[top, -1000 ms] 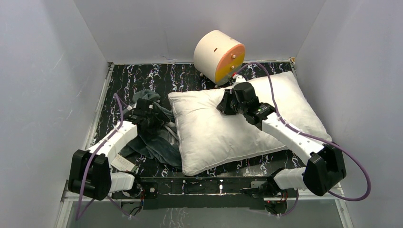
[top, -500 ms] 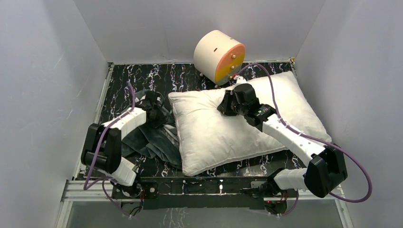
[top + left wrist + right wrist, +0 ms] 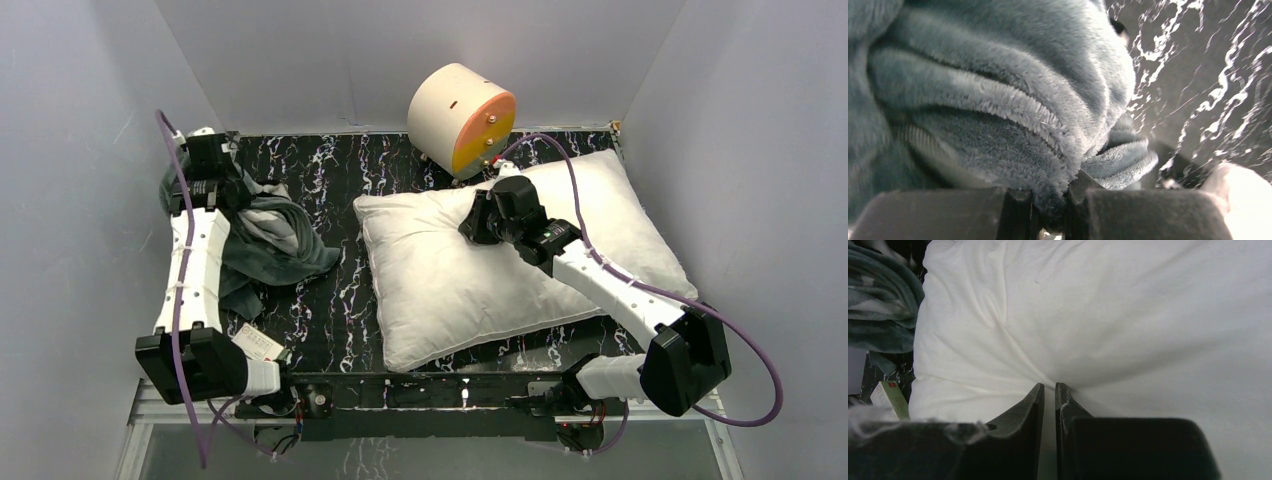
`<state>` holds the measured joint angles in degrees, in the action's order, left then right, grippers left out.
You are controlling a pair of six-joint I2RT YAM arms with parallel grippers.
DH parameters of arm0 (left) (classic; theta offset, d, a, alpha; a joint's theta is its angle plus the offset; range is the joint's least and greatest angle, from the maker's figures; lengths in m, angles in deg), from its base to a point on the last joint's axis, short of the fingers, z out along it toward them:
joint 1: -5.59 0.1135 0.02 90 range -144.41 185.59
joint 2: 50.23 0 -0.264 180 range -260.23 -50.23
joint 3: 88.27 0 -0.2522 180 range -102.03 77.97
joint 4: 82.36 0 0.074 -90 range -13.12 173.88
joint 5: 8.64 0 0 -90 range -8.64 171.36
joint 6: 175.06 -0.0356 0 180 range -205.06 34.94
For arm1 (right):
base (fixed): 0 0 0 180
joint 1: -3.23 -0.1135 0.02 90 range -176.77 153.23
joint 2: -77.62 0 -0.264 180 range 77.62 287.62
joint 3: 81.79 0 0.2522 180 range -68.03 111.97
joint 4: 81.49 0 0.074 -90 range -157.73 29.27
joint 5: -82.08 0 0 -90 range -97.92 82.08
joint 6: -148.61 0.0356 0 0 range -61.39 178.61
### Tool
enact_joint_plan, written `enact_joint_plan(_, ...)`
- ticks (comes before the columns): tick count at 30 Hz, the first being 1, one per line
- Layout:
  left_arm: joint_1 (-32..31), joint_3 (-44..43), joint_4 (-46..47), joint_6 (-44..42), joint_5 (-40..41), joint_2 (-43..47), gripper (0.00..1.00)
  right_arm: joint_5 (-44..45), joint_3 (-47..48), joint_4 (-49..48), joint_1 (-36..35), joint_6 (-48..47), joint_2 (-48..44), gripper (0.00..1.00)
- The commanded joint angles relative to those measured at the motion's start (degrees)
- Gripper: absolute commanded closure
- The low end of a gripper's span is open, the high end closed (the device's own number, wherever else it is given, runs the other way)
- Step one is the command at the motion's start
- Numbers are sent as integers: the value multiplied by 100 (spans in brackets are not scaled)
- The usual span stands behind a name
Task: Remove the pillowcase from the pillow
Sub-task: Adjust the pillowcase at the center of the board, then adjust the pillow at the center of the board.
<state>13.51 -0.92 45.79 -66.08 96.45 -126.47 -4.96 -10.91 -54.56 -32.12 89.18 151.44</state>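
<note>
The pillowcase lies bunched at the far left of the table, grey plush with striped patches, fully apart from the pillow. My left gripper is shut on a fold of it; in the left wrist view the grey plush fills the left and middle of the frame and is pinched between the jaws of that gripper. The bare white pillow lies in the middle and right of the table. My right gripper presses on the pillow's top and is shut on a pinch of its white cloth, creases radiating from the gripper's tips.
A cream-and-orange cylinder stands at the back, just behind the pillow. A small white tag lies near the left arm's base. Grey walls close in the left, back and right sides of the black marbled table.
My left gripper shut on the pillowcase and swung it left and toward the back, dragging it away from the pillow's edge. The right arm and the pillow stayed put.
</note>
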Motion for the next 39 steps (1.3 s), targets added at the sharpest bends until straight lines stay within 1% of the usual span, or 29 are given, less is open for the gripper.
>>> enact_joint_plan(1, -72, -112, -513, -1093, 186, -277, 100, -214, 62, 287, 36, 24, 105, 78)
enact_joint_plan(3, -72, -95, -568, -1097, -133, -452, 100, -260, 69, 299, 35, 15, 142, 77)
enact_joint_plan(4, -71, -66, -599, -1130, -302, -570, 100, -453, 71, 300, 33, 11, 160, 77)
enact_joint_plan(7, -72, 74, -594, -1042, -697, -745, 94, -832, 109, 272, 37, -78, 257, 76)
enact_joint_plan(8, -72, 130, -573, -1032, -859, -788, 88, -1040, 133, 243, 25, -130, 315, 75)
enact_joint_plan(10, -71, 174, -624, -941, -1026, -886, 67, -1451, 228, 222, -3, -264, 444, 72)
enact_joint_plan(11, -72, 176, -668, -898, -1116, -922, 55, -1544, 294, 234, -63, -322, 536, 71)
enact_joint_plan(12, -72, 152, -723, -799, -1176, -923, 45, -1589, 350, 246, -143, -401, 589, 69)
enact_joint_plan(13, -76, 136, -740, -694, -1299, -859, 38, -1584, 424, 259, -245, -489, 632, 68)
enact_joint_plan(14, -89, 157, -685, -601, -1402, -741, 29, -1538, 506, 295, -343, -565, 686, 67)
enact_joint_plan(15, -103, 173, -613, -483, -1494, -575, 21, -1475, 597, 344, -417, -622, 726, 66)
enact_joint_plan(16, -113, 181, -538, -358, -1842, -400, 13, -1419, 690, 385, -482, -662, 756, 65)
enact_joint_plan(17, -119, 236, -407, -205, -2200, -203, 8, -1354, 766, 426, -518, -698, 764, 64)
enact_joint_plan(19, -169, 505, 138, 126, -3082, 222, 2, -1121, 917, 522, -541, -779, 713, 61)
enact_joint_plan(21, -345, 786, 572, 460, -3659, 567, 2, -719, 978, 577, -542, -892, 551, 56)
enact_joint_plan(23, -689, 980, 819, 604, -4000, 684, 2, -154, 1060, 710, -538, -1037, 344, 51)
enact_joint_plan(25, -1464, 1198, 940, 633, -4298, 596, 2, 552, 1098, 831, -532, -1211, 87, 46)
enact_joint_plan(26, -1750, 1348, 1027, 693, -4392, 535, 2, 882, 1096, 879, -526, -1293, -45, 44)
enact_joint_plan(29, -2618, 2079, 1532, 1081, -4424, 405, 2, 1996, 1004, 1059, -529, -1464, -421, 36)
enact_joint_plan(31, -3097, 2601, 2064, 1536, -4479, 352, 2, 2775, 879, 1216, -524, -1483, -639, 25)
enact_joint_plan(33, -3486, 3332, 2970, 2170, -4637, 356, 2, 3366, 697, 1412, -462, -1461, -830, 20)
enact_joint_plan(35, -3824, 3764, 3821, 2667, -4723, 294, 2, 3601, 501, 1563, -277, -1343, -968, 17)
enact_joint_plan(36, -3929, 3850, 4043, 2790, -4712, 221, 3, 3540, 394, 1612, -140, -1301, -1019, 16)
enact_joint_plan(37, -4001, 3898, 4140, 2844, -4695, 151, 9, 3394, 291, 1644, 11, -1273, -1069, 16)
enact_joint_plan(39, -4043, 3875, 4135, 2806, -4519, 66, 35, 3040, 60, 1699, 257, -1182, -1087, 16)
